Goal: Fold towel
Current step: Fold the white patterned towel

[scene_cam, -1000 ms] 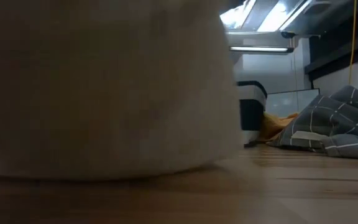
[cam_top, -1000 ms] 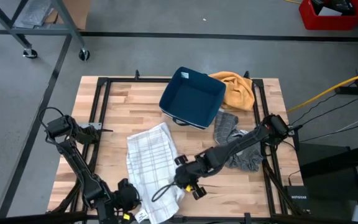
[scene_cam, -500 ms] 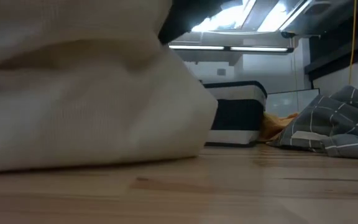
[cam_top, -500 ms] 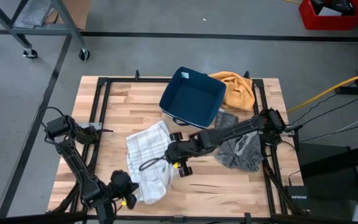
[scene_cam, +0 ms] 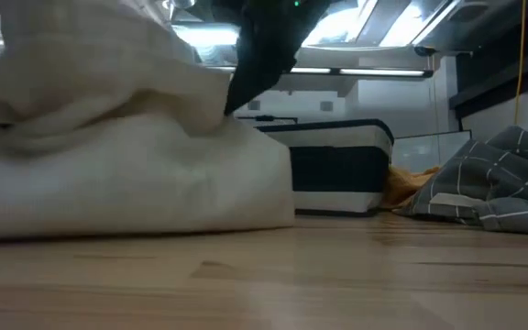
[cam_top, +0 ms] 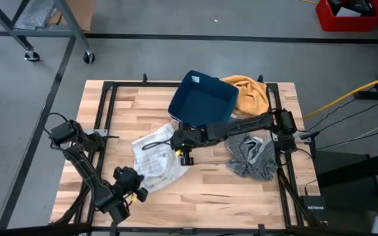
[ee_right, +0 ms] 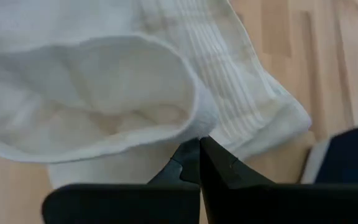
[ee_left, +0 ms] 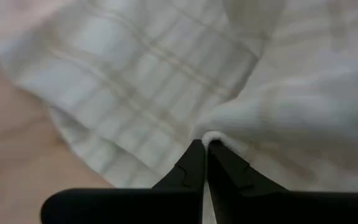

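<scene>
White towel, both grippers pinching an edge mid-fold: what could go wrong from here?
The right gripper holds the white towel right beside the blue bin; carrying further may bump it. The left gripper pinches only a thin edge, which could slip. The cloth looks bunched, so the fold may land crooked.

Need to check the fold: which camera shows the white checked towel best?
The high view: the whole white checked towel lies bunched between both shut grippers. The low view shows a side heap; each wrist view shows only the part around the pinched edge.
</scene>
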Controlling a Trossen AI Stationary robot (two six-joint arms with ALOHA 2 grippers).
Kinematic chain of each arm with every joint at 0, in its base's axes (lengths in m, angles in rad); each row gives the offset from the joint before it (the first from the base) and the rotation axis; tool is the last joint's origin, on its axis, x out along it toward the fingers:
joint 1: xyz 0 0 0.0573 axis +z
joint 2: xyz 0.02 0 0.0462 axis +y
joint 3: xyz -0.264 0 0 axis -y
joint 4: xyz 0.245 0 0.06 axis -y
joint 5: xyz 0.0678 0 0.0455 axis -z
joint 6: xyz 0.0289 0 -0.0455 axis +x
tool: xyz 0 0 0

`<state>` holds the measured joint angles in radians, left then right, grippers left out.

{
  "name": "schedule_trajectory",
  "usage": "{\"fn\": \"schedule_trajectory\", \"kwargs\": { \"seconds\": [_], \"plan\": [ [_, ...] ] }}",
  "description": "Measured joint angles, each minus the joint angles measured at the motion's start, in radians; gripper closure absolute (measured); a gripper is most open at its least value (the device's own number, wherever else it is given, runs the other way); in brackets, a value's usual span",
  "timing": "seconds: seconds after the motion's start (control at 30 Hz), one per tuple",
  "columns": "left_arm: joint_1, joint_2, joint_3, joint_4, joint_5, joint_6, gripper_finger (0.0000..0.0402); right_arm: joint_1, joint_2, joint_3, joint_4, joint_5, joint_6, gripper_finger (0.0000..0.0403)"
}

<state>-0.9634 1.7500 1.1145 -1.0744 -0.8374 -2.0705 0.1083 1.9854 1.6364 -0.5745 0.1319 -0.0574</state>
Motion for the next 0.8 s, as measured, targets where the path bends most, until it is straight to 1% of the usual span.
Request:
{"fn": "schedule_trajectory", "kwargs": {
  "seconds": [0.23,0.37,0.47,0.57,0.67,0.73,0.8],
  "plan": [
    [0.064,0.0,0.0,-0.117,0.004,0.003,0.0401,-0.059,0.0,0.0,0.015,0.0,-0.007,0.0403],
    [0.102,0.0,-0.002,-0.184,0.011,0.003,0.0401,-0.092,0.0,0.0,0.062,0.0,-0.007,0.0403],
    [0.126,0.0,-0.016,-0.178,0.035,0.004,0.0401,-0.111,0.01,0.0,0.105,0.0,-0.007,0.0403],
    [0.142,0.0,-0.031,-0.168,0.071,0.037,0.0401,-0.125,0.034,0.0,0.132,0.0,-0.008,0.0403],
    [0.154,0.0,-0.052,-0.17,0.102,0.056,0.0401,-0.13,0.068,0.0,0.131,0.001,-0.01,0.04],
    [0.155,0.0,-0.071,-0.167,0.102,0.045,0.0399,-0.13,0.088,0.0,0.133,0.009,-0.015,0.0394],
    [0.161,0.0,-0.091,-0.17,0.103,0.0,0.0395,-0.129,0.104,0.0,0.14,0.031,-0.032,0.0385]
  ]
}}
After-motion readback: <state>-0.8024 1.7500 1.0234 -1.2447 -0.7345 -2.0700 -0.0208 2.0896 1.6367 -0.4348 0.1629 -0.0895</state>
